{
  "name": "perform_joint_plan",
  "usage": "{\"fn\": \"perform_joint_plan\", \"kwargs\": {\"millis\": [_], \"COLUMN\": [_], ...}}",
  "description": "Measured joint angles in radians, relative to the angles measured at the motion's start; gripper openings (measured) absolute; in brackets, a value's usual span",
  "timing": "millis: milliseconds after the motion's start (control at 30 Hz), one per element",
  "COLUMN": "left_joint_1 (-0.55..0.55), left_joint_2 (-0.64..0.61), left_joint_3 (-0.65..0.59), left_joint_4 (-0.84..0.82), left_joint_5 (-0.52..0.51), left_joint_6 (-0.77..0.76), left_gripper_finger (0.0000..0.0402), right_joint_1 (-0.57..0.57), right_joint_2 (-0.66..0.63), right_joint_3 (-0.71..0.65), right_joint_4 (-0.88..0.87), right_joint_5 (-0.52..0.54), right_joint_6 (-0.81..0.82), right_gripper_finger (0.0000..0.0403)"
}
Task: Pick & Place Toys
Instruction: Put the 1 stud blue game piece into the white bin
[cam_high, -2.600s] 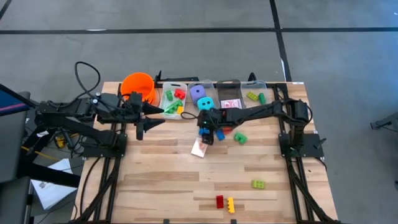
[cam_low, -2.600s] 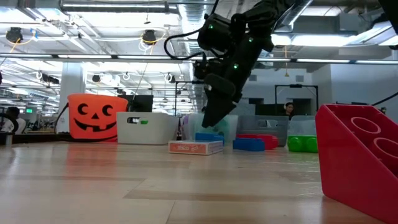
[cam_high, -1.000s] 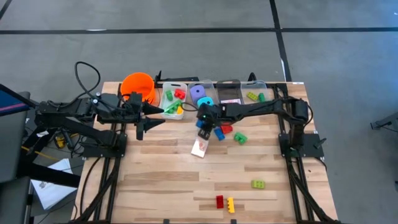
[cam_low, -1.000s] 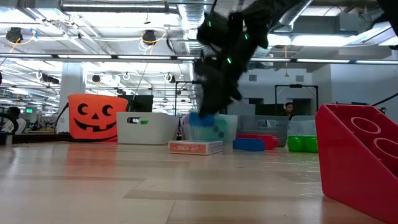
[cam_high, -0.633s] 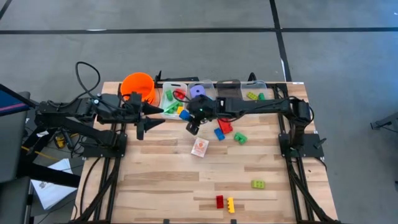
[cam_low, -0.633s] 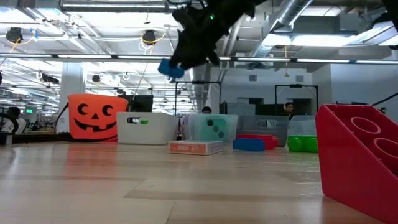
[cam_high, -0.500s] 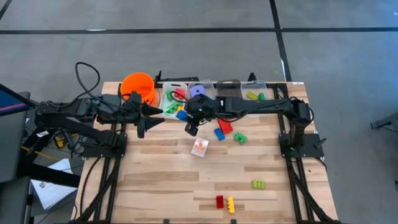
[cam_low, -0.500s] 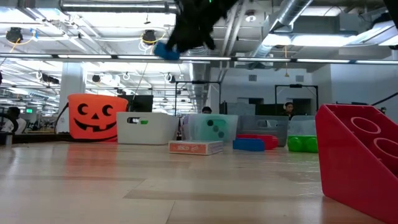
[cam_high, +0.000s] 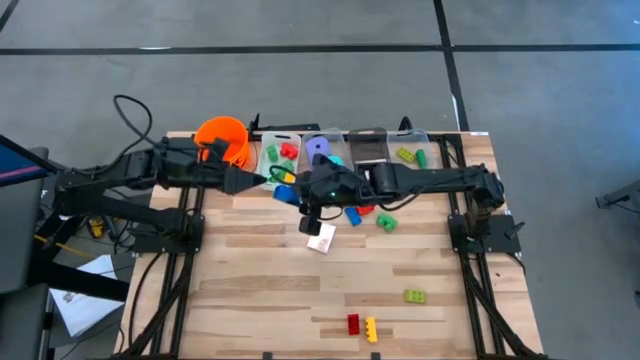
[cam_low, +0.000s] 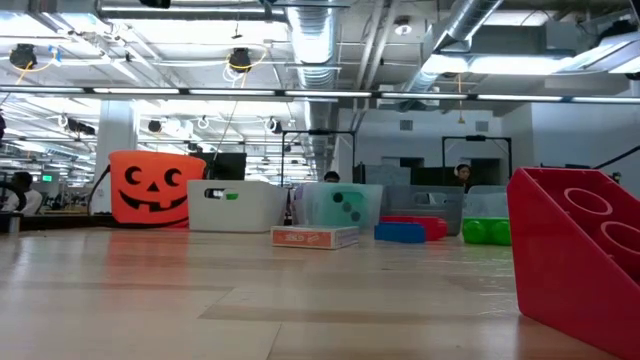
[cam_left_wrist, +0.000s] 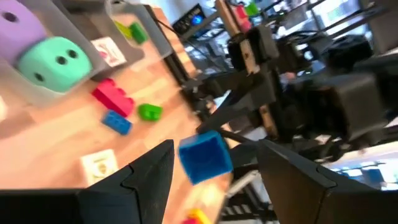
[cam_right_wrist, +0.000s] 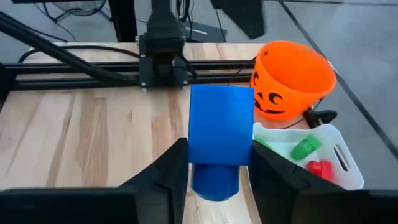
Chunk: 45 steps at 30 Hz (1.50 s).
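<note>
From above I saw the table (cam_high: 260, 290) with both arms reaching toward its far middle. The orange bucket (cam_high: 223, 135) stood at the far left, with the clear bins (cam_high: 368, 137) in a row beside it; the teal die (cam_left_wrist: 51, 57) and purple die (cam_left_wrist: 18, 28) sat in one bin. My right gripper (cam_high: 291, 192) hung in the air in front of the bins, its fingers pinching a blue brick (cam_right_wrist: 220, 130). My left gripper (cam_high: 252, 180) pointed at it from just beside, fingers spread with nothing between them. A card (cam_high: 320, 238) lay flat on the table near the right gripper. Another blue brick (cam_high: 352, 215), a red brick (cam_high: 365, 208) and a green brick (cam_high: 386, 222) lay close by.
</note>
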Motion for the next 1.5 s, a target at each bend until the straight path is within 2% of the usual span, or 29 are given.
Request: {"fn": "perform_joint_plan", "kwargs": {"millis": [267,433,567,800,1033,1233,1367,1500], "left_joint_1": [0.022,0.022,0.022,0.022,0.05,0.063,0.064,0.064], "left_joint_2": [0.066,0.138,0.176,0.186,0.185,0.186,0.186,0.185], "left_joint_3": [0.0,0.0,0.0,0.0,0.0,0.0,0.0,0.0], "left_joint_4": [0.027,0.033,0.024,0.034,0.056,0.069,0.076,0.081], "left_joint_5": [0.164,0.232,0.239,0.238,0.23,0.229,0.223,0.224], "left_joint_6": [-0.033,-0.033,-0.026,-0.023,0.008,0.008,0.009,0.048], "left_gripper_finger": [0.0224,0.0224,0.0224,0.0224,0.0224,0.0219,0.02,0.0152], "right_joint_1": [0.022,0.021,0.021,0.021,0.029,0.032,0.035,0.034], "right_joint_2": [0.0,0.002,0.002,0.002,0.002,0.002,0.002,0.002], "right_joint_3": [0.0,0.0,0.0,0.0,0.0,0.0,0.0,0.0], "right_joint_4": [0.0,0.008,0.001,0.005,0.01,0.012,0.018,0.037], "right_joint_5": [0.049,0.053,0.053,0.052,0.05,0.051,0.047,0.047], "right_joint_6": [-0.02,-0.025,-0.028,-0.029,-0.054,-0.054,-0.054,-0.054], "right_gripper_finger": [0.0153,0.0139,0.0132,0.0156,0.0131,0.0162,0.0158,0.0132]}}
